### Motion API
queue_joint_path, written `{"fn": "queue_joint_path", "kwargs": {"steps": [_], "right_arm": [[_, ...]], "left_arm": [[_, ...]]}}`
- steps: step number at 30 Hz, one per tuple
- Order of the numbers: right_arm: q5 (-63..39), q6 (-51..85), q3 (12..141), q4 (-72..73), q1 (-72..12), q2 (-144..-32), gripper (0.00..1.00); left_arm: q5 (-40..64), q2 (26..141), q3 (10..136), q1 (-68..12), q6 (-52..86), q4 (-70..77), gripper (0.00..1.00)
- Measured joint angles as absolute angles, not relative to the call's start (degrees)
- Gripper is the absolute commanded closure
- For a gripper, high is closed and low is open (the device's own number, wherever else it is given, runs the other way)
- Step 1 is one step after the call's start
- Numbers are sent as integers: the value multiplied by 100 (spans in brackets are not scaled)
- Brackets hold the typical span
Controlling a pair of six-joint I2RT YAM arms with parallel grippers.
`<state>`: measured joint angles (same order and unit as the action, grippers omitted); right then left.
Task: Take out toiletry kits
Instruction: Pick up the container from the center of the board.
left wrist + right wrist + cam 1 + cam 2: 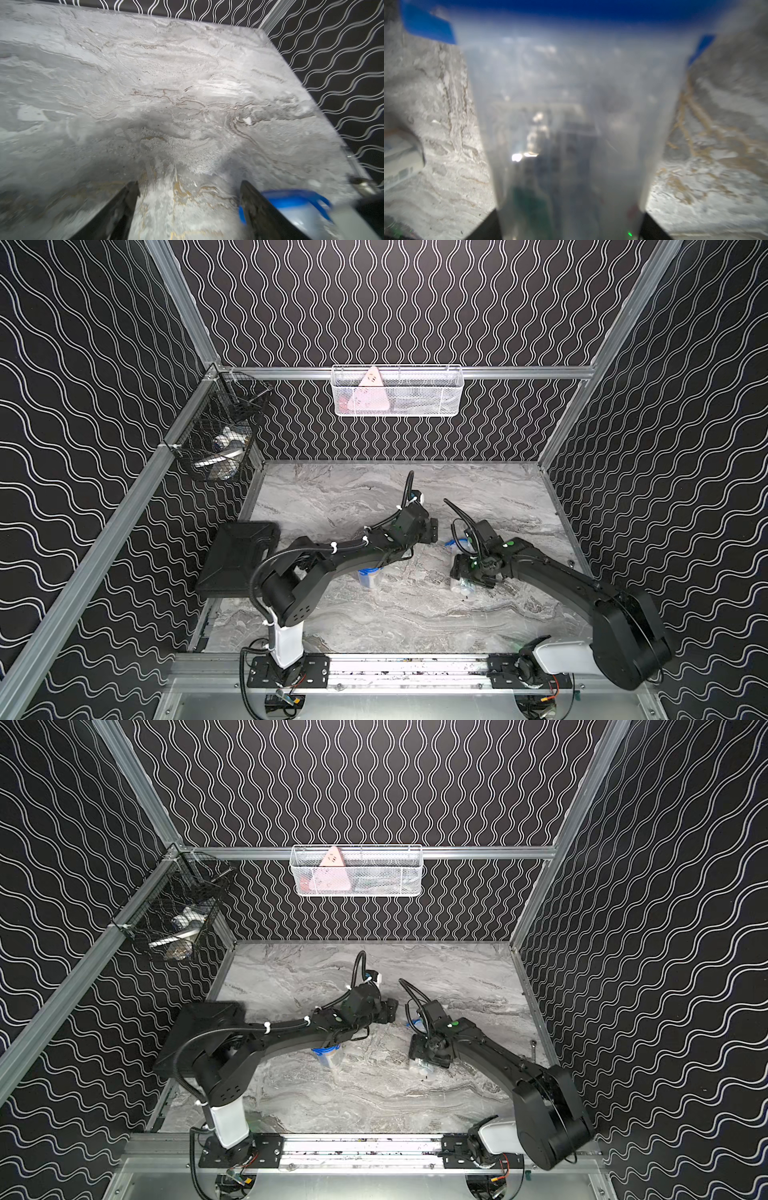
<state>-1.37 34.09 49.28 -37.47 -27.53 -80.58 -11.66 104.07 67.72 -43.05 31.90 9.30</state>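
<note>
Squarely inside the right gripper, one toiletry kit, sideways on table.

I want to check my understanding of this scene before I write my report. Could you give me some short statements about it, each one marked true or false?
1. The white basket and the black basket both hang on the walls. True.
2. The left gripper holds a cup. False: it is open, with only the bare table between its fingers.
3. A blue-lidded cup lies between the fingers of the right gripper. True.
4. The second blue-lidded cup is inside the white basket. False: it is on the table, under the left arm.
5. The black case lies beside the right arm's base. False: it lies on the left arm's side.
</note>
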Motion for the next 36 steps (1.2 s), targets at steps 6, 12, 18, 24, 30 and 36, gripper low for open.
{"fn": "queue_joint_path", "kwargs": {"steps": [6, 12, 18, 24, 30, 36], "right_arm": [[956, 3721, 5784, -4814, -2958, -8193, 0], [1857, 4147, 7159, -5942, -3570, -8868, 0], [2353, 4580, 7898, -6506, -4119, -9981, 3], [2720, 4845, 8246, -6683, -4298, -10932, 12], [2947, 4915, 8075, -6709, -4272, -11220, 17], [2978, 4967, 7435, -6348, -4200, -11089, 23]], "left_arm": [[-1116, 9290, 6224, -4305, 3465, 384, 19], [-1192, 8200, 5690, -4305, 3688, -292, 19], [-1253, 7712, 5551, -4305, 3778, -685, 19], [-1306, 7673, 5502, -4303, 3830, -972, 19], [-1308, 7673, 5483, -4305, 3900, -1033, 19], [-1090, 7682, 5481, -4316, 3898, -1033, 19]]}}
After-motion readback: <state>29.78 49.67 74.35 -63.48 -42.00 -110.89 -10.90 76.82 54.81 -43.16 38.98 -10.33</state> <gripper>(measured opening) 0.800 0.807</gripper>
